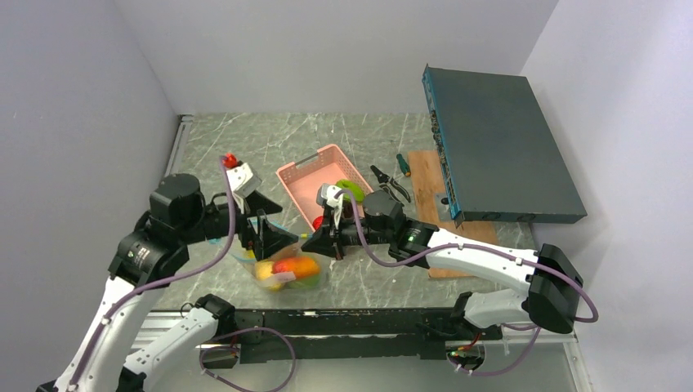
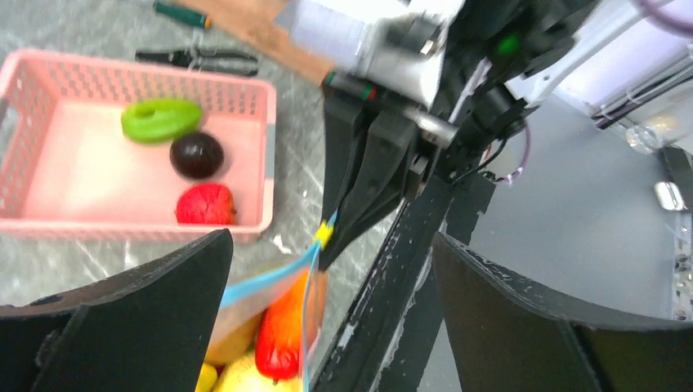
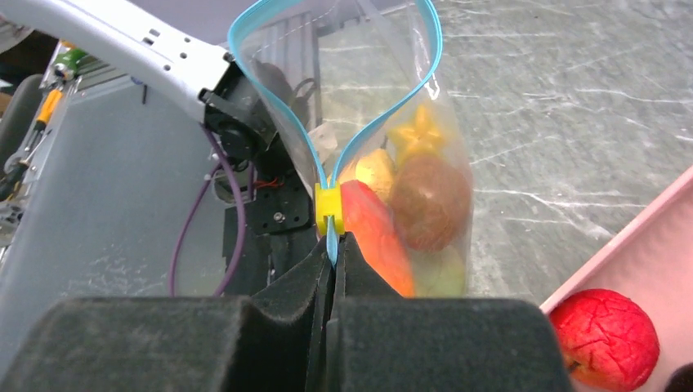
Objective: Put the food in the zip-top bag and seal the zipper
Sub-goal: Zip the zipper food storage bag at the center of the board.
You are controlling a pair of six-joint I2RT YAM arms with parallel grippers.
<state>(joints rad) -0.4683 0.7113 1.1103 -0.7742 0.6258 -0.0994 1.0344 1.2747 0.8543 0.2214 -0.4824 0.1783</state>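
Zip-top bag (image 3: 425,163): clear floppy film, on marbled grey table (image 1: 327,135) near front edge. Teal zipper (image 3: 270,106) gapes in loop, with yellow slider (image 3: 328,207) at its end. Glossy food (image 3: 429,204) sits inside. Right gripper (image 3: 333,269) pinches zipper beneath slider. Left gripper (image 1: 266,237) spread wide.

The zip-top bag (image 3: 445,139) was thin, clear, glossy plastic, its zipper (image 3: 438,37) a smooth teal plastic strip. The food (image 3: 429,200) looked smooth, glossy and moulded. The pink basket (image 2: 245,106) was slotted matt plastic; the table (image 1: 245,139) under it resembled polished grey marble, the board (image 1: 425,175) beside it bare wood. The right gripper (image 3: 333,253) had matt black, foam-like pads (image 3: 425,343).
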